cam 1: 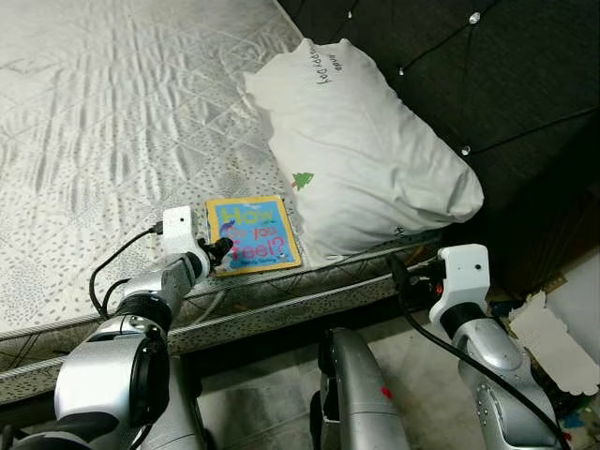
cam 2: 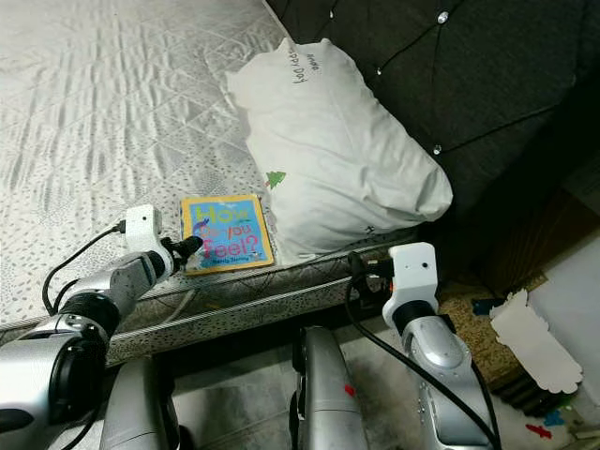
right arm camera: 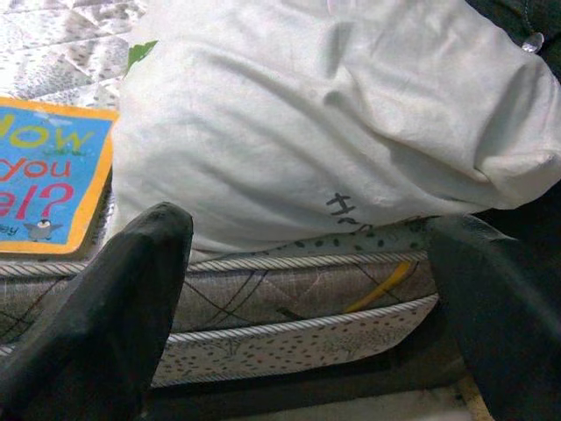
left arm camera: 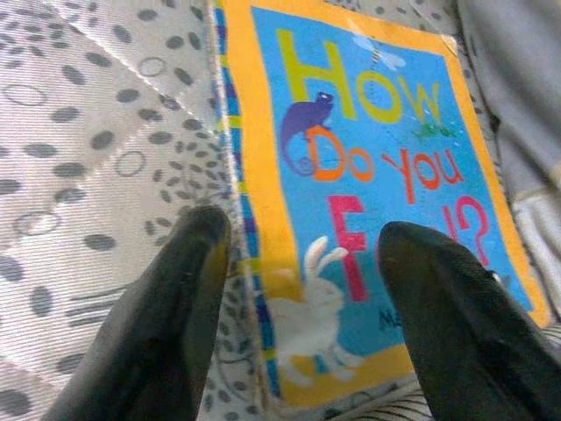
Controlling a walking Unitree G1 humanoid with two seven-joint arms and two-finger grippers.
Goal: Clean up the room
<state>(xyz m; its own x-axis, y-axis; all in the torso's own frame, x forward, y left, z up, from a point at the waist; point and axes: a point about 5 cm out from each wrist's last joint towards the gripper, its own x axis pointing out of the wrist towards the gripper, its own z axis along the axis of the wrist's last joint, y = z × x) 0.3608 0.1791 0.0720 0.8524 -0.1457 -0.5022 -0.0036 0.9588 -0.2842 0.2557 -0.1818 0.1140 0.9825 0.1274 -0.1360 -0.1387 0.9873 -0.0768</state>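
Mattress [cam 1: 103,112]: pale grey, quilted diamonds with dark speckles; pillow [cam 1: 366,155]: white with dark lettering and a small green tree; book [cam 1: 251,234]: blue cover, orange border, multicoloured letters; headboard [cam 1: 487,75]: black, tufted.

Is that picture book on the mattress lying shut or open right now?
Shut. The book lies flat on the mattress with its front cover up, beside the pillow; the left gripper is open around its corner.

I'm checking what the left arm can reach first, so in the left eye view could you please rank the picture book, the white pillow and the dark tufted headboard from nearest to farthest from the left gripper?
1. Picture book: at the left gripper, by the mattress edge.
2. White pillow: just beyond the book, toward the robot's right.
3. Dark tufted headboard: behind the pillow, farthest.
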